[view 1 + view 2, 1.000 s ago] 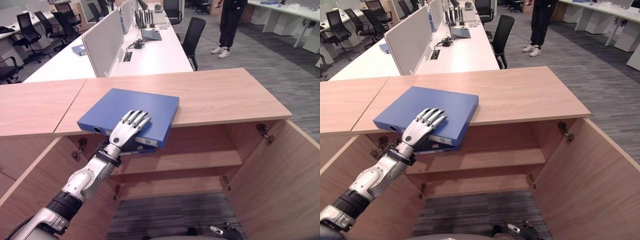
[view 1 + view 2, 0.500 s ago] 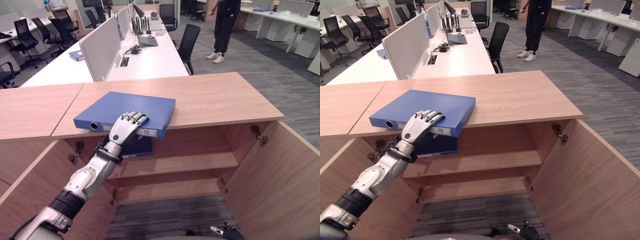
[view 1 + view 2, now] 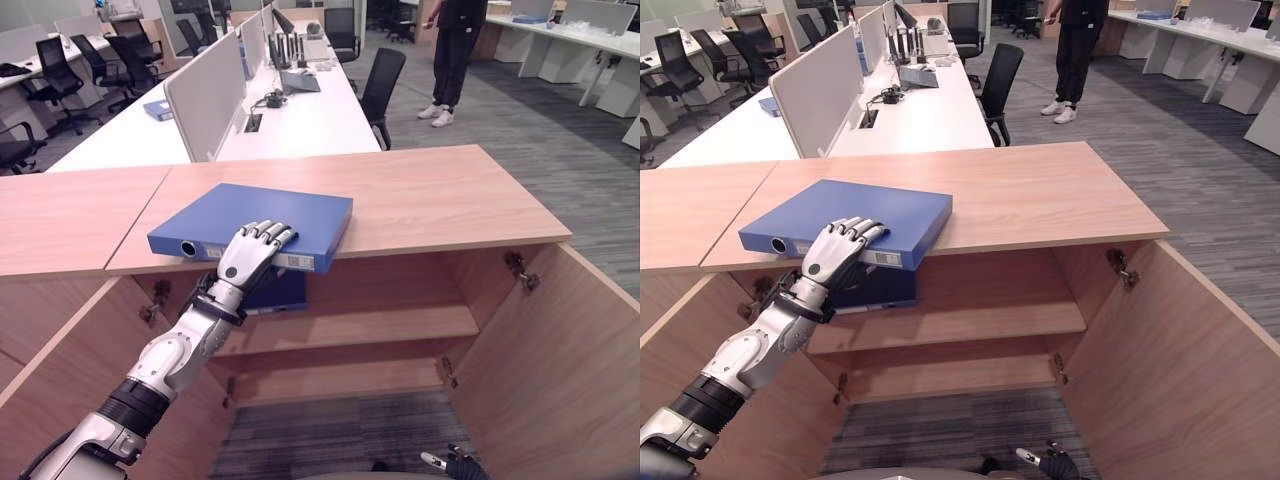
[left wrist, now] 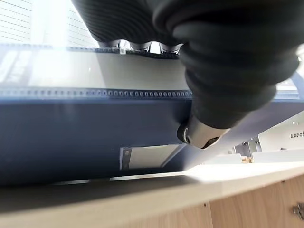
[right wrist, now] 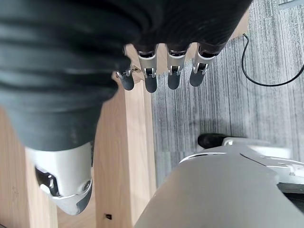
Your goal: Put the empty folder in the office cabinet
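Currently the left hand (image 3: 252,257) curls over the blue folder's (image 3: 250,222) spine at the cabinet top's (image 3: 430,195) front edge, likely to lift it up off the top; right hand (image 5: 161,71) hangs relaxed, holding nothing.

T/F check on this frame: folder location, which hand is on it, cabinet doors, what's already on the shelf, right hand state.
1. The blue folder lies on the cabinet top, its near edge over the front. True.
2. The right hand grips the folder. False: the left hand is on it, fingers curled over its near edge; the right hand hangs low above the floor.
3. The cabinet doors are closed. False: both stand open, showing the shelf.
4. Another blue folder already sits inside on the shelf, below the hand. True.
5. The right hand holds something. False: its fingers hang straight and hold nothing.
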